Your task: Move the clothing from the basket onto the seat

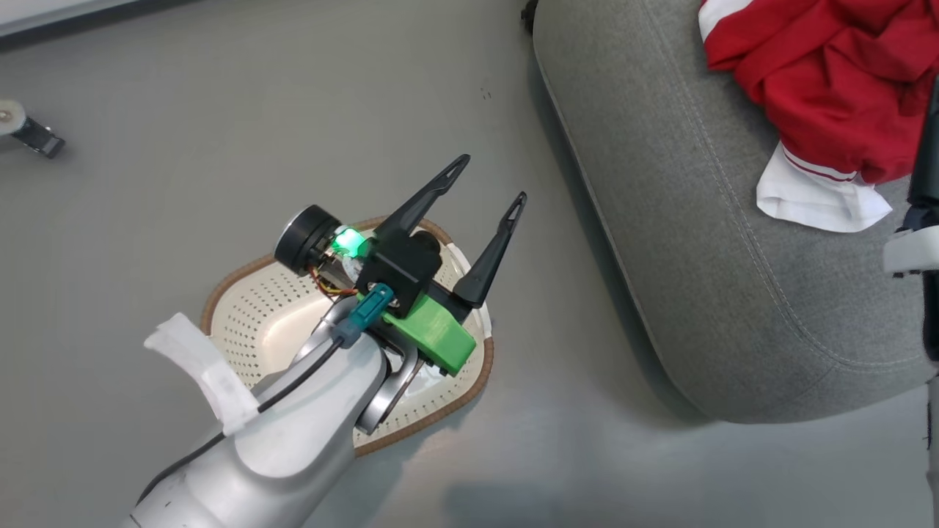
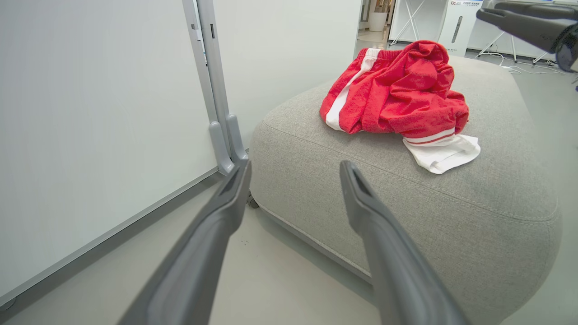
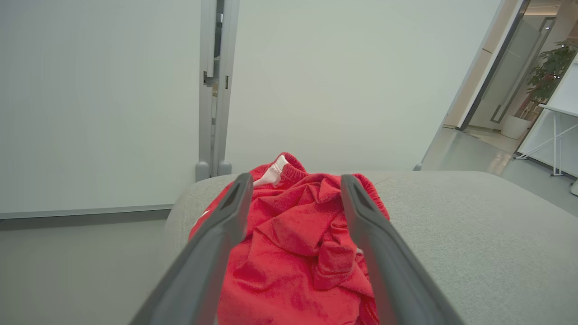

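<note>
Red sports clothing (image 1: 829, 81) with white stripes and white trim lies crumpled in a heap on top of the seat (image 1: 682, 242). The seat is a large light-grey fabric cushion with rounded edges and a stitched seam. A white hem spills out of the heap and lies flat on the seat's top.

On the grey floor (image 1: 183, 147) to the left of the seat, and apart from it, stands the basket (image 1: 249, 315). It is cream-white perforated plastic with a brown woven-look rim. The robot's pale left forearm covers much of it, and what shows of its inside is bare plastic.

The left gripper (image 1: 493, 177) hovers over the basket's rim on the side nearest the seat. Its two dark fingers are spread wide, grasp nothing and point toward the seat. From the left wrist, the left gripper (image 2: 294, 164) frames the seat's rounded side and the floor below it.

From the right wrist, the right gripper (image 3: 295, 178) hangs over the seat with its fingers parted wide and released. The red clothing (image 3: 293, 243) shows between and beneath them, unpinched. From the left wrist, one dark finger (image 2: 519, 20) of the right gripper shows above the seat, clear of the heap. A white wall panel (image 2: 90, 113) stands behind the seat.
</note>
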Robot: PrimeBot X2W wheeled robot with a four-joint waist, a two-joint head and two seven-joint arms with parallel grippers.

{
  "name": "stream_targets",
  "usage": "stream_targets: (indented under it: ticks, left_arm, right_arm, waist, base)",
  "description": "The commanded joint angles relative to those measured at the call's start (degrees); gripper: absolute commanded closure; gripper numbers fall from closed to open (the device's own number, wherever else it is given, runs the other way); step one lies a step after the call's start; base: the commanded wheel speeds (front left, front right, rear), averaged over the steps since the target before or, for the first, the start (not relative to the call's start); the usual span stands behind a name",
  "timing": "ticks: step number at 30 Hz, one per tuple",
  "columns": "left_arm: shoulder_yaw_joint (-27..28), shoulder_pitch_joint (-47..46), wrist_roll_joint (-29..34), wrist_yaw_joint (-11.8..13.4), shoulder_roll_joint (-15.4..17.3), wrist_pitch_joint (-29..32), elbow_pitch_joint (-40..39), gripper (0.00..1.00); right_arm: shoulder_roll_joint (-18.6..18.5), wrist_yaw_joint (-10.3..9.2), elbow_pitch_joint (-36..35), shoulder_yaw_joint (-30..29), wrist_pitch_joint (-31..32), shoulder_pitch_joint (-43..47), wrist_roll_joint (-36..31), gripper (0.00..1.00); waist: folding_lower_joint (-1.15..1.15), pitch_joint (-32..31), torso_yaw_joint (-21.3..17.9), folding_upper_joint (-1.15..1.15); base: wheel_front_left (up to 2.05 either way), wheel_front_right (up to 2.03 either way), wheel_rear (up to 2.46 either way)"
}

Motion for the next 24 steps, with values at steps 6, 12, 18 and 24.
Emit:
stream_targets:
  ticks: [6, 12, 18, 24]
  left_arm:
    - [6.49, 6.48, 0.54, 1.59, 1.47, -0.23, -3.22, 0.0]
    - [13.15, 11.59, 1.66, 1.61, 1.57, -0.18, -5.6, 0.0]
    - [20.38, 16.85, 3.87, 0.76, 1.09, -0.18, -7.24, 0.0]
    - [27.05, 21.84, 6.42, -0.73, 0.14, -0.19, -8.23, 0.0]
  right_arm:
    - [2.2, -0.06, -4.18, 5.07, -0.12, 4.84, 0.89, 0.0]
    - [4.31, -0.06, -5.88, 8.87, -0.12, 7.18, 1.14, 0.0]
    - [5.61, -0.06, -6.15, 11.17, -0.12, 8.94, 1.2, 0.0]
    - [6.57, -0.06, -6.27, 12.05, -0.12, 11.83, 0.62, 0.0]
  waist:
    - [0.0, -6.6, 5.42, 0.0]
    - [0.0, -9.25, 8.57, 0.0]
    - [0.0, -11.54, 11.1, 0.0]
    - [0.0, -13.84, 12.94, 0.0]
  base:
    - [0.0, 0.0, 0.0]
    - [0.0, 0.0, 0.0]
    - [0.0, 0.0, 0.0]
    - [0.0, 0.0, 0.0]
